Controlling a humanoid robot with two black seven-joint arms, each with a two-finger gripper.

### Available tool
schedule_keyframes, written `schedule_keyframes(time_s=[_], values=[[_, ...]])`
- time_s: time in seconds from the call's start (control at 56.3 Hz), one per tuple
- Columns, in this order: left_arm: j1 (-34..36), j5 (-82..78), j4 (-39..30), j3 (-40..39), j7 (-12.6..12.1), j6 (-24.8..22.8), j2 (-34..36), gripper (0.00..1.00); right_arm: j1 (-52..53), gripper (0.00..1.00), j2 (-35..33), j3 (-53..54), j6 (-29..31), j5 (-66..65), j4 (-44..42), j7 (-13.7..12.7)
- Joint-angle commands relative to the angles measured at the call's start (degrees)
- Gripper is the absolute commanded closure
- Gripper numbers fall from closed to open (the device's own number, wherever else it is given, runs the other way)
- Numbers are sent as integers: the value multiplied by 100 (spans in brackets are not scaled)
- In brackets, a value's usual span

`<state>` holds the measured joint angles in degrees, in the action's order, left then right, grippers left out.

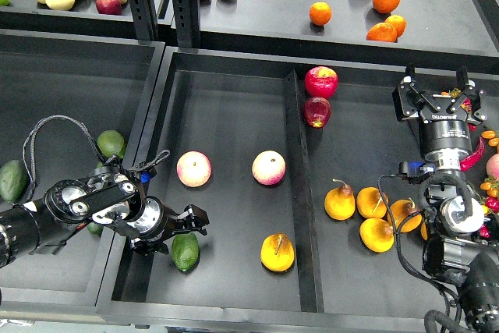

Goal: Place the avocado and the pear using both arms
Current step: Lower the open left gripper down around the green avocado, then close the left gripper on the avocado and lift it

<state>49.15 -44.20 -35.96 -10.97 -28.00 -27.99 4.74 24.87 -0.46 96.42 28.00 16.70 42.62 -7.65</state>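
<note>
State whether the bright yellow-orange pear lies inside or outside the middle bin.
Inside: the pear rests on the middle bin's floor, left of the divider.

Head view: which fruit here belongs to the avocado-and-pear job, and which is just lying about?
Belongs to the job:
- avocado, by the left gripper
- pear, same compartment

Just lying about:
- two pink-and-yellow apples
- red apples
- duller pears
- lighter avocado
- oranges on the shelf
</note>
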Motion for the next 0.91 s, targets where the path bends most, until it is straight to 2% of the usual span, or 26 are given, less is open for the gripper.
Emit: schedule_keyframes(time_s=[0.0,0.266,0.781,0.888], values=[[-20,-1,89,-2,0,-1,-35,2,0,1,-6,0,0,0,1,1],[-46,-10,116,-10,0,-1,-70,13,-8,1,2,0,0,0,1,1],[-230,-1,300,-493,0,-1,-175,41,-158,1,2,0,0,0,1,10],[-231,8,353,-590,0,-1,-175,43,-158,1,2,0,0,0,1,10]])
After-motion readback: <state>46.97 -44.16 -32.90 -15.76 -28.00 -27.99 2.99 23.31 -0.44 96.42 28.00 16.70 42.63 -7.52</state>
